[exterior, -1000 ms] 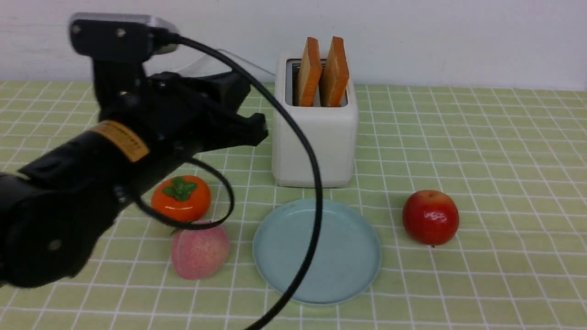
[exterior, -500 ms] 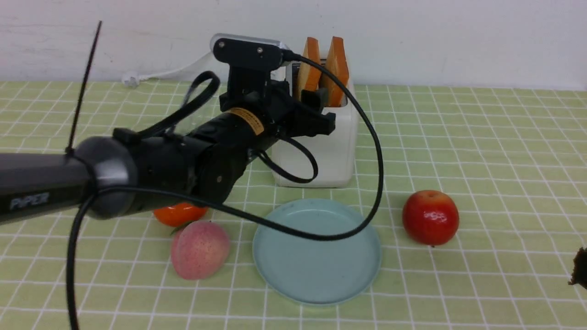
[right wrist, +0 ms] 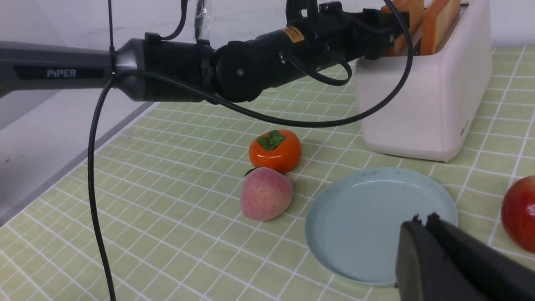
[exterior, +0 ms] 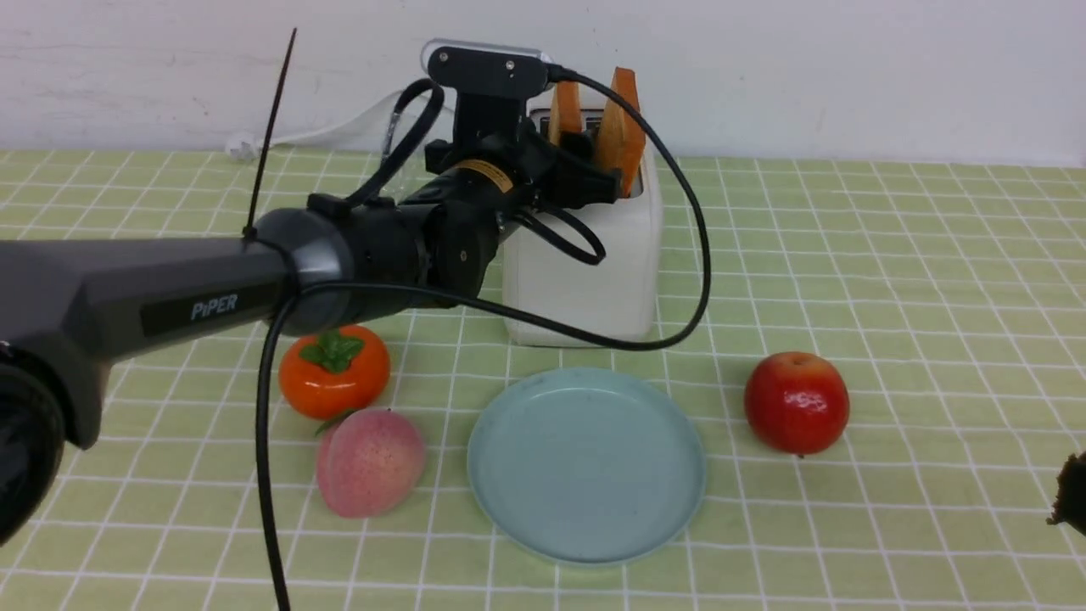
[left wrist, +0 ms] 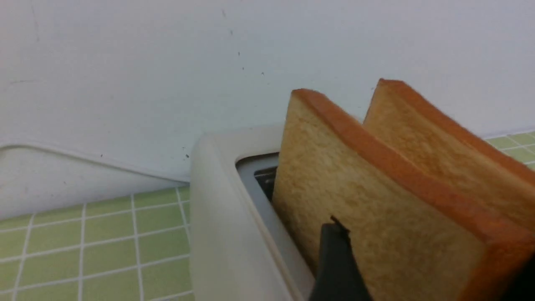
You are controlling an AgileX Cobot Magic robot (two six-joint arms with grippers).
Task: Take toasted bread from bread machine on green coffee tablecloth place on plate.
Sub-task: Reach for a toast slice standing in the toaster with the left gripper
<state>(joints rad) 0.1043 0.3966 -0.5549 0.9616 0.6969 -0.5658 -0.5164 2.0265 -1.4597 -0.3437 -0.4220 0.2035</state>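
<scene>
Toasted bread: the toasted bread (exterior: 624,127) was two slices, both standing on edge in the slots of the bread machine, with their upper parts out above it. The faces were light golden and the crust a darker orange-brown.
Left slice: the left slice (left wrist: 368,217) stood between the two fingers of the left hand. The right slice (left wrist: 439,154) stood in the other slot, outside the fingers.
Left hand: the left hand (exterior: 594,165) was at the top of the bread machine and open. One finger (left wrist: 334,259) was at the outer face of the left slice, the other on the side toward the right slice. Whether the fingers touched the bread, I could not tell.
Bread machine: the bread machine (exterior: 585,280), cream-white, stood at the far middle of the green coffee tablecloth (exterior: 891,255), close to the wall.
Plate: the plate (exterior: 585,462), pale blue-green, lay flat on the cloth on the near side of the bread machine, a little apart from it.
Fruits: a persimmon (exterior: 335,369) and a peach (exterior: 371,462) lay just beside each other, left of the plate. An apple (exterior: 796,403) lay right of the plate, apart from it.
Right hand: the right hand (right wrist: 424,219) was raised at the near right, beside the plate, its fingers closed together and holding nothing.
Worktop: the cloth covered all of the worktop that was in view.
</scene>
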